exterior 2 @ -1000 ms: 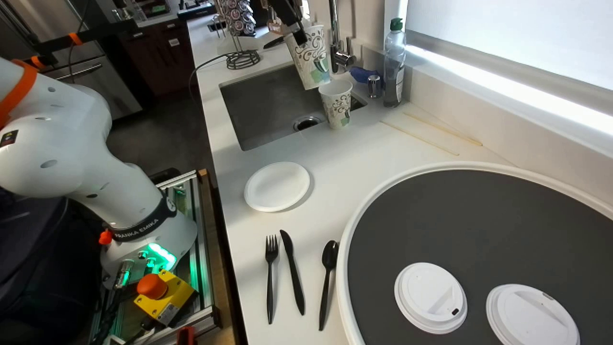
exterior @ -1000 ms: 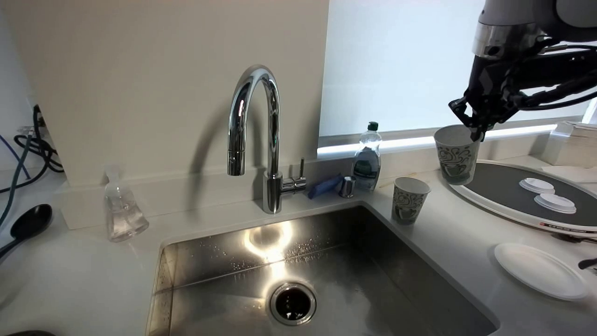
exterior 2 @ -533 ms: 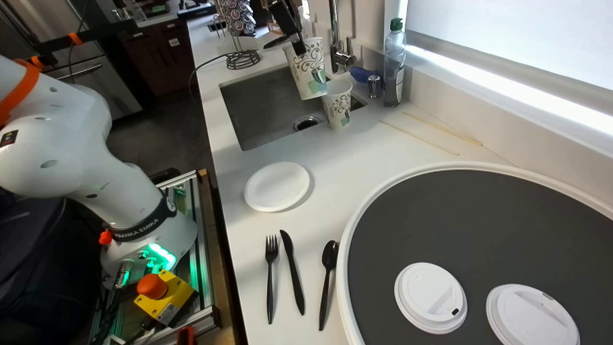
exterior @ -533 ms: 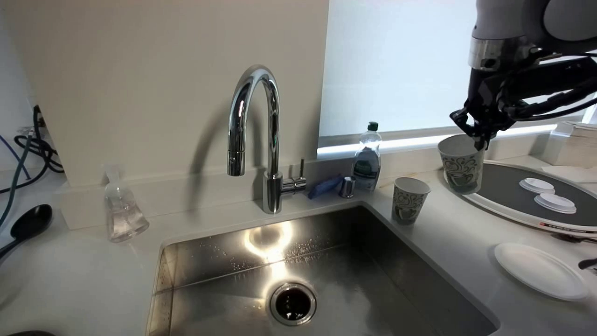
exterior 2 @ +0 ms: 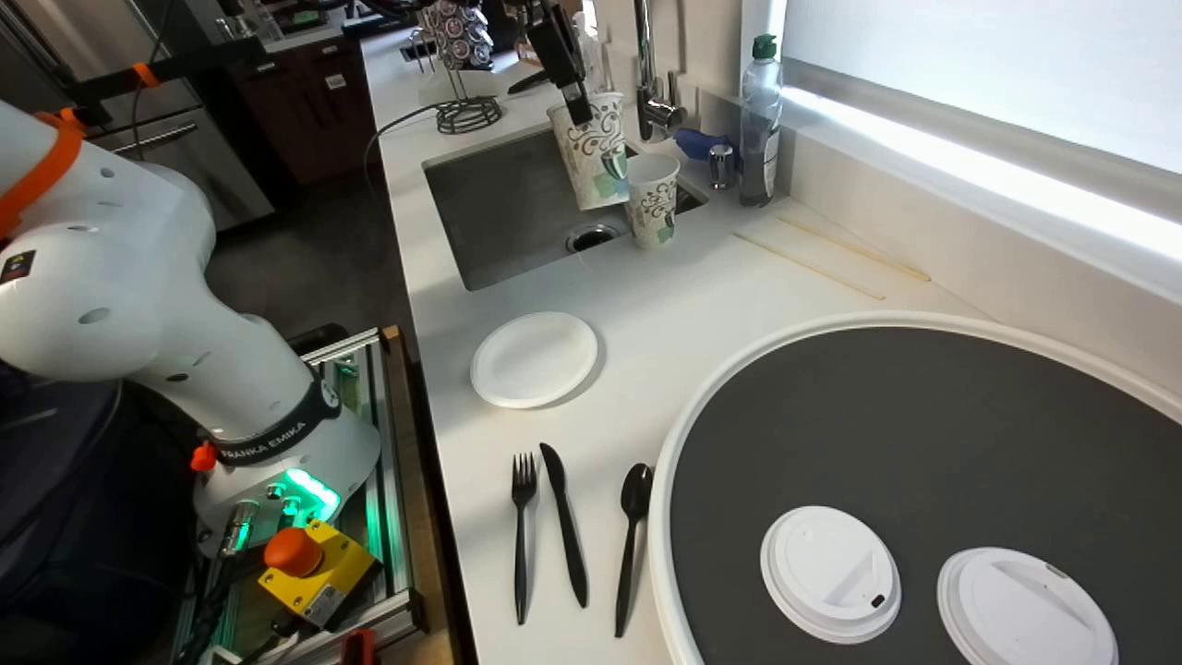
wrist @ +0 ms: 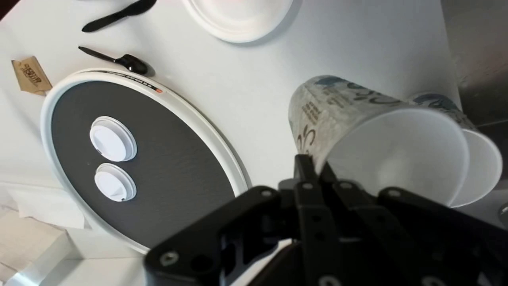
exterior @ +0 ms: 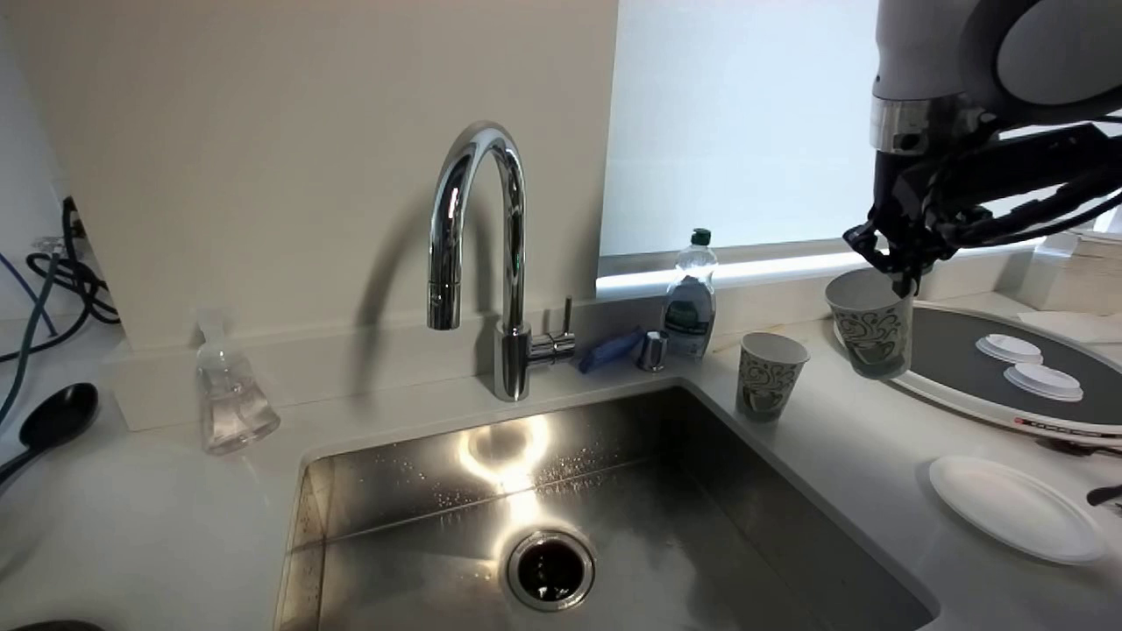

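The held paper cup (exterior: 863, 329) hangs above the counter (exterior: 841, 438) in an exterior view, leaning slightly, between the standing cup (exterior: 770, 375) and the round board (exterior: 951, 346) as you see it. Your gripper (exterior: 905, 282) has it by the rim alone. If you lower it at that lean, the base probably lands on its edge, and the cup could rock over or fold at the grip.

In an exterior view, you see the held paper cup against the sink (exterior 2: 499, 212), its base overlapping the standing cup's rim. That overlap hides the depth between them, so a sideways move judged from here could knock the standing cup over, perhaps into the sink.

In the wrist view, your jaws are pressed together with only the thin paper wall between them, seemingly one inside the mouth and one outside. Such a small pinch may let the cup pivot, and a bump or tug could crease the wall or pull it free. You cannot tell whether any liquid is inside; if there is, more tilt could spill it. Drifting toward the lids (wrist: 113, 139), you risk catching the base on the board's raised edge.
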Available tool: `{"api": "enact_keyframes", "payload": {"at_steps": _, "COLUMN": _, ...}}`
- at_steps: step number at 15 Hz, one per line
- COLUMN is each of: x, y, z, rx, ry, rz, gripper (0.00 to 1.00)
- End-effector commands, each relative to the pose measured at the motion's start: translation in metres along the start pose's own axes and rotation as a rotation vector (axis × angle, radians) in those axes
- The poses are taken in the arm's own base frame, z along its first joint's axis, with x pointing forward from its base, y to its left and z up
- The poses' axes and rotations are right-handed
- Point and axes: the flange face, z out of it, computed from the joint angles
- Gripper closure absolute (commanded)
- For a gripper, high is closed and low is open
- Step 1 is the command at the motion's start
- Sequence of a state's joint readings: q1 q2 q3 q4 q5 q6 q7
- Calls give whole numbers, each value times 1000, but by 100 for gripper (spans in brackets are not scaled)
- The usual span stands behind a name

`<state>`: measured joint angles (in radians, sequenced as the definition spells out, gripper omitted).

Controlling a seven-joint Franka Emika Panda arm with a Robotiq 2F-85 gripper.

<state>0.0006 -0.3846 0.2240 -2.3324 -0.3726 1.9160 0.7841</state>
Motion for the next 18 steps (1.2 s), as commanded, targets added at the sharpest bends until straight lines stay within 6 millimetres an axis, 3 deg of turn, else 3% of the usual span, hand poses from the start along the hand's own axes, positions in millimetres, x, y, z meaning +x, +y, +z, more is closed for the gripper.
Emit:
{"api": "enact_keyframes", "payload": {"at_steps": 1, "x": 2, "y": -5, "z": 6, "rx": -44, "ry": -20, "rz": -32, "gripper": 99}}
{"api": "enact_keyframes", "payload": {"at_steps": 9, "x": 8, "y": -16, "z": 20, "rx": -100, "ry": -32, "rz": -82, "gripper": 99}}
{"api": "enact_keyframes", "payload": {"at_steps": 18, "x": 20, "y": -29, "z": 19, "rx": -147, "ry": -37, "rz": -142, "gripper": 99}}
